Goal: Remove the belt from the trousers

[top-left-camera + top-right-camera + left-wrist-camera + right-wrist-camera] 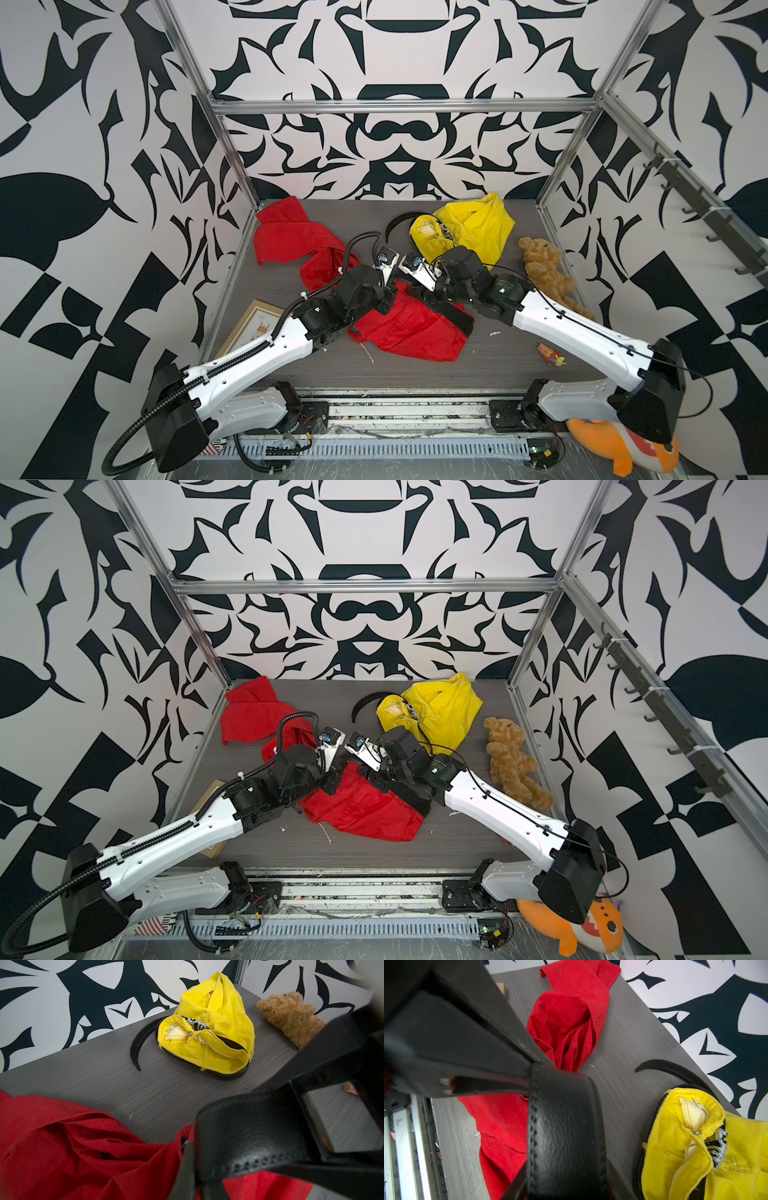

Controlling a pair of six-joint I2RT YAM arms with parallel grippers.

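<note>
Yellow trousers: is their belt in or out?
In: black belt circles the yellow trousers at the waistband, tail loose on the table.

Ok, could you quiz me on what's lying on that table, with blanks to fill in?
The belt on the red trousers is coloured ____. The brown toy beside the yellow trousers is a teddy ____. The shiny buckle sits at the waist of the ____ pair.
Missing words: black; bear; yellow.

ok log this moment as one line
phase: black belt not yet out of red trousers | left gripper: jaws shut at waistband | right gripper: jaws at belt, grip unclear
</note>
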